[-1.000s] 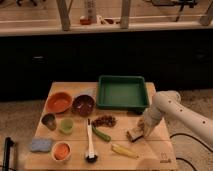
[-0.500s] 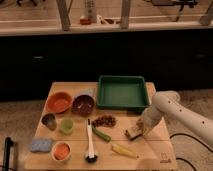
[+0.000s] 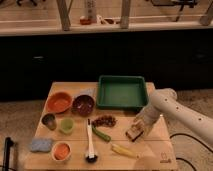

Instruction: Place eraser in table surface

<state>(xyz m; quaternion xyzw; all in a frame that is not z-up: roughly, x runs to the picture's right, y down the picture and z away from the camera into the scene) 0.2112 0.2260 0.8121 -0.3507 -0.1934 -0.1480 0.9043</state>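
Note:
The eraser, a small tan block with a dark side, is at the right middle of the pale wooden table surface, low over it or touching it; I cannot tell which. My gripper reaches in from the right on a white arm and is right at the eraser's upper right, open. The eraser looks slightly tilted. It lies just in front of the green tray's near right corner.
A green tray stands at the back. An orange bowl, brown bowl, metal cup, green cup, blue-grey sponge, orange cup, white-handled brush and yellow corn fill the left and front.
The gripper has opened and risen slightly. Nothing else has moved.

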